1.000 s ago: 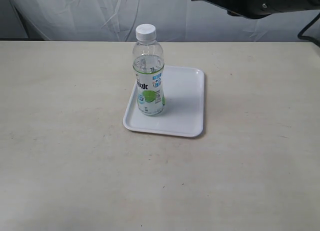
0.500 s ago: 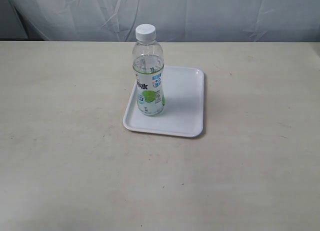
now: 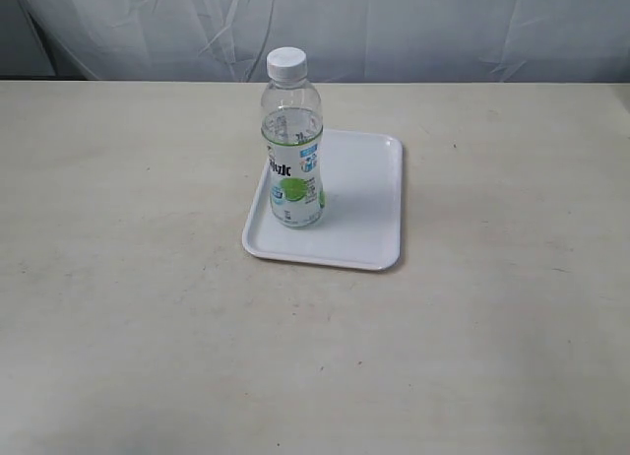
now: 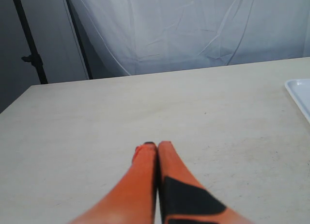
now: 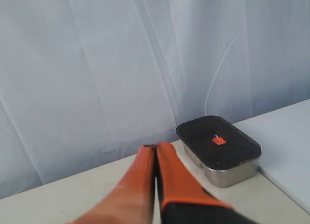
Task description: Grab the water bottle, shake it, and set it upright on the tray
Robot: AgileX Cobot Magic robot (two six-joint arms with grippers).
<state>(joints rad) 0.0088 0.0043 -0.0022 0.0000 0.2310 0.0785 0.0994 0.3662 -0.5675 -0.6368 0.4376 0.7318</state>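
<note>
Table: broad, pale beige, matte, faint scuffs and specks. It fills most of the exterior view.

Curtain: white, creased, hanging behind the table's far edge.

Tray: flat white rectangle with rounded corners and a low rim, lying near the table's middle. Its right half is bare. One corner shows at the edge of the left wrist view.

Water bottle: upright on the tray's left half, close to the left rim, touching only the tray. Small, clear plastic, rounded shoulder. Clear liquid shows above the label, which is white with dark lettering, small blue marks and a green circle. White screw cap is on.

Metal box: seen only in the right wrist view. Rectangular, rounded corners, with a dark lid bearing a small red mark. It sits by the curtain, beside a white slab.

Pole: thin, black, standing off the table's corner in the left wrist view.

Left gripper: orange fingers pressed together with nothing between them, over bare table, well apart from the tray corner.

Right gripper: orange fingers likewise closed tight on nothing, pointing toward the curtain, with the metal box just beyond.
</note>
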